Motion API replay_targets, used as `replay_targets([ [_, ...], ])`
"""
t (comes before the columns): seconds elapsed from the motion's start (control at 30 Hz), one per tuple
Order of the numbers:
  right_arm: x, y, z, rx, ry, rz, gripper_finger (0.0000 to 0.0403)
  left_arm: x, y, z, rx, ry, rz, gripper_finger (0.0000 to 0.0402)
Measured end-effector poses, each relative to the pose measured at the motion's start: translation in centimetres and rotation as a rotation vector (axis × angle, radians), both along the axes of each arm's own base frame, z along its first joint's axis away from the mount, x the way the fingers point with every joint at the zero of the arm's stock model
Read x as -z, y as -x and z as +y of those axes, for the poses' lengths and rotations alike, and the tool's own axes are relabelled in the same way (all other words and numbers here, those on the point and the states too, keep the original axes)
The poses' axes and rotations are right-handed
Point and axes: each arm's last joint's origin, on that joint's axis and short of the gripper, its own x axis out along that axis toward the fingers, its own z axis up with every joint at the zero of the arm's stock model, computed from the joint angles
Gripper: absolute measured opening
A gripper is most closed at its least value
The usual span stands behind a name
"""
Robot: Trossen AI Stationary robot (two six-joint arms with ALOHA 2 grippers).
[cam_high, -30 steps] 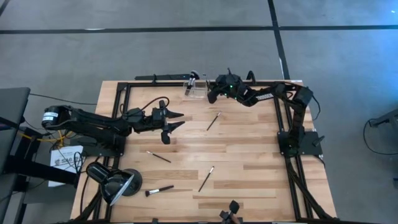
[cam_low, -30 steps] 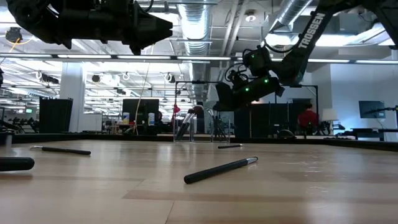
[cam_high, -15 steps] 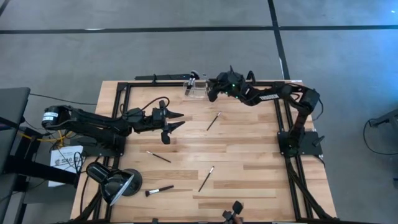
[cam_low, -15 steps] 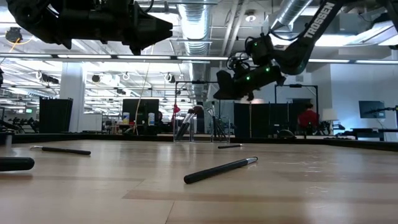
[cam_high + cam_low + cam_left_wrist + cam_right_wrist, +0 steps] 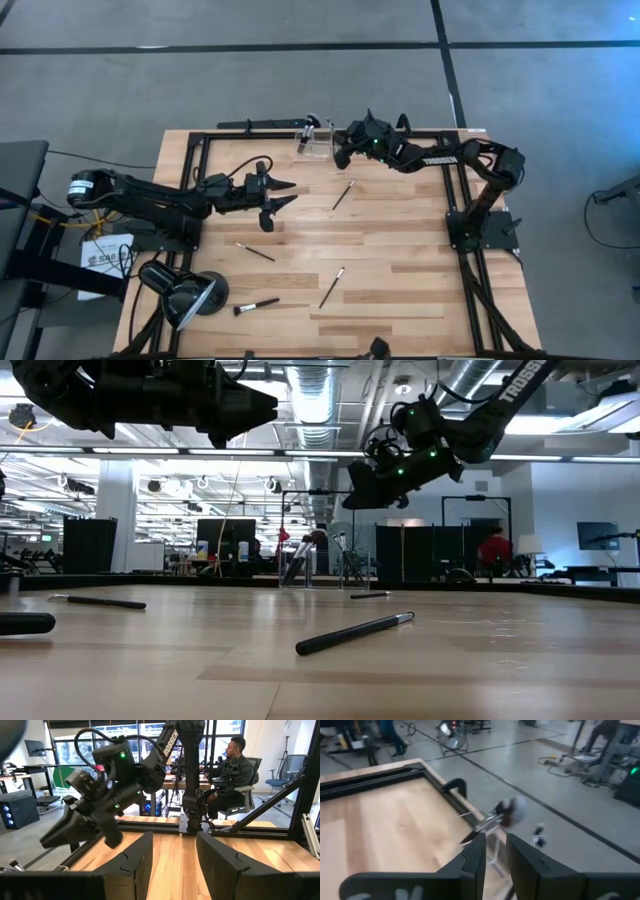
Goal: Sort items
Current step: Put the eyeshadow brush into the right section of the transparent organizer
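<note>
Brushes (image 5: 343,193) lie loose on bench (image 5: 400,250); right gripper (image 5: 340,155), narrow and empty, should descend square over one; left gripper (image 5: 283,194) part open.

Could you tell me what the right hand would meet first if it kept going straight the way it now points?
Probably the clear holder with brushes standing in it at the table's far edge: the right hand points toward it, open, though hovering higher, so it might pass over.

I'm looking at a pale wood tabletop (image 5: 400,260) on a grey concrete floor (image 5: 250,85) crossed by dark lines. Beyond it, an open workshop: ceiling ducts (image 5: 320,400), strip lights, windows, a person seated in an office chair (image 5: 235,767), and a monitor (image 5: 597,535) at the right.
</note>
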Motion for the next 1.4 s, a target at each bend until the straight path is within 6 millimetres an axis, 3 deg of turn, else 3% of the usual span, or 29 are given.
replay_targets([
  [0.2,1.1,-0.8,2.4,-0.069,-0.056,0.102,0.0068,0.0,0.0,0.0,0.0,0.0,0.001,0.0149],
  [0.47,1.7,-0.4,5.6,-0.062,-0.313,0.307,0.0068,0.1,0.0,0.0,0.0,0.006,0.006,0.0149],
  [0.7,1.7,-0.9,10.4,-0.128,-0.362,0.35,0.0068,0.3,0.0,0.0,0.012,0.092,0.017,0.0149],
  [0.97,2.7,-1.0,17.9,-0.129,-0.292,0.43,0.0068,2.3,0.1,-0.3,0.088,0.162,0.229,0.0144],
  [1.13,2.7,-0.3,21.7,-0.133,-0.217,0.445,0.0068,2.4,0.1,-0.5,0.126,0.173,0.242,0.0134],
  [1.27,2.8,0.4,23.1,-0.128,-0.131,0.495,0.0068,2.4,0.1,-1.1,0.151,0.217,0.242,0.0128],
  [1.4,2.6,0.4,22.8,-0.068,-0.072,0.475,0.0068,2.4,0.0,-1.8,0.139,0.236,0.237,0.0124],
])
